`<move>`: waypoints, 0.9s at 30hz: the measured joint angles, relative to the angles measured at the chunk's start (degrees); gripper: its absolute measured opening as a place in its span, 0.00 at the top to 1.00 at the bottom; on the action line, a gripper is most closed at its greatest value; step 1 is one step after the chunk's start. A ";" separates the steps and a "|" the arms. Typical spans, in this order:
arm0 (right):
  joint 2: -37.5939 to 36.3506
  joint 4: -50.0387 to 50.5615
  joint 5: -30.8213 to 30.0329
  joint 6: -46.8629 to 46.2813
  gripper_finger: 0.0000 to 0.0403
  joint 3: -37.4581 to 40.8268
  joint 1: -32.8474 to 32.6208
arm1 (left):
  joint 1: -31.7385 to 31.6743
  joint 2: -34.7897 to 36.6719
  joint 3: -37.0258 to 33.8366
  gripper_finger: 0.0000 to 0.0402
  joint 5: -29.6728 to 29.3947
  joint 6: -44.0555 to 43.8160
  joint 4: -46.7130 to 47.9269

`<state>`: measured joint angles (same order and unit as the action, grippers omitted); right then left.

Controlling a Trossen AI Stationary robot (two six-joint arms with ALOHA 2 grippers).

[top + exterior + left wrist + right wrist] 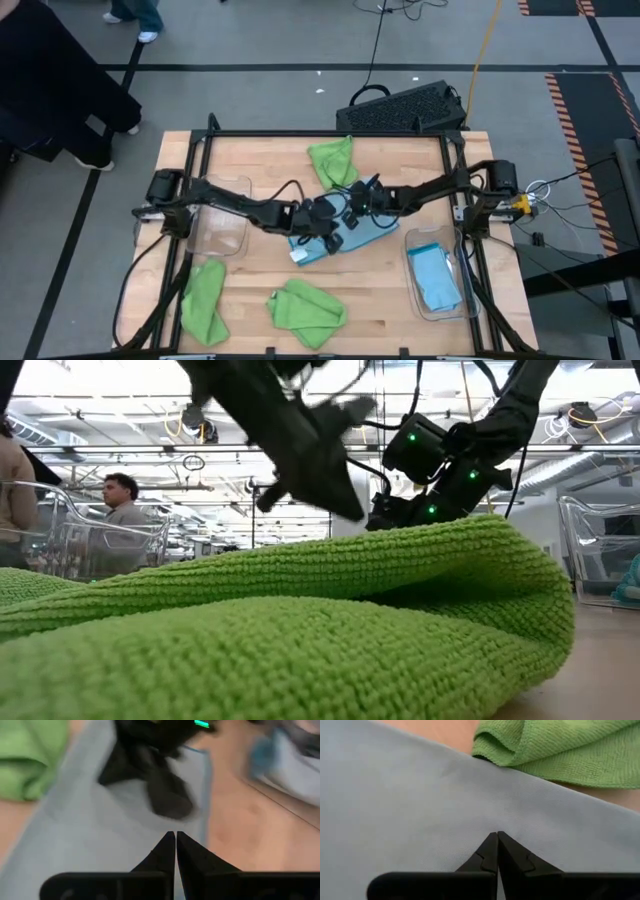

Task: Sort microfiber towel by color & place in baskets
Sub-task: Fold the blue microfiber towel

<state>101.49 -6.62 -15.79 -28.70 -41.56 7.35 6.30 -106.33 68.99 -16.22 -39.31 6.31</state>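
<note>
1. Seen from above, high view: butcher-block wooden table [270, 170] in a black frame, on grey floor with black tape lines; no brand or writing can be read.
2. Light blue microfiber towel [345, 238] with a small white tag lies flat at table centre; the left gripper [328, 240] and right gripper [345, 215] meet over it.
3. Lime green microfiber towel, rear [333, 160], lies just behind the blue one; a second green towel [307, 310] lies at the front centre; a third green towel [204, 300] lies at the front left.
4. Clear plastic basket, right [415, 290], holds a folded light blue towel [434, 278]. Clear plastic basket, left [240, 238], shows no towel inside.
5. Black perforated crate [405, 108] stands on the floor behind the table. A person's legs show at the far edge.
6. Low view: the front green towel fills the foreground; both arms hang behind it, with green lights on them. Beyond is a bright hall with ceiling pipes and two people at the left.
7. Left wrist view: the left fingers [162, 855] are closed tip to tip above the blue towel, pinching nothing; the right arm is blurred ahead.
8. Right wrist view: the right fingers [512, 855] are closed tip to tip at the blue cloth; whether they pinch it cannot be told. The rear green towel lies beyond.
</note>
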 joint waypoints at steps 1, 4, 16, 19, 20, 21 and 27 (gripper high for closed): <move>0.00 0.06 0.49 0.52 1.00 0.00 0.19 | -0.91 -0.97 0.00 0.95 -0.17 0.84 -0.51; 0.02 0.73 0.77 0.66 1.00 0.00 0.25 | -3.37 -3.39 0.02 0.97 5.75 6.38 0.71; 0.07 4.89 6.40 3.97 1.00 0.00 2.47 | -0.21 -4.63 0.11 0.98 25.58 6.02 22.22; 0.07 4.90 7.34 4.02 1.00 0.00 3.15 | 1.81 -4.58 0.09 0.98 40.05 3.53 28.45; 0.04 4.89 7.34 4.10 1.00 0.00 3.15 | 2.67 -4.36 0.07 0.99 46.51 3.07 30.30; -0.07 4.91 7.43 4.20 1.00 0.03 3.15 | 3.66 -3.98 0.23 0.99 52.16 2.81 32.06; -0.17 4.56 8.55 7.08 1.00 0.09 2.78 | 8.32 2.51 3.47 0.98 51.90 6.09 36.27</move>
<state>101.32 -2.07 -7.23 -21.62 -41.47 10.13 14.62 -103.82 72.46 35.67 -33.21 42.57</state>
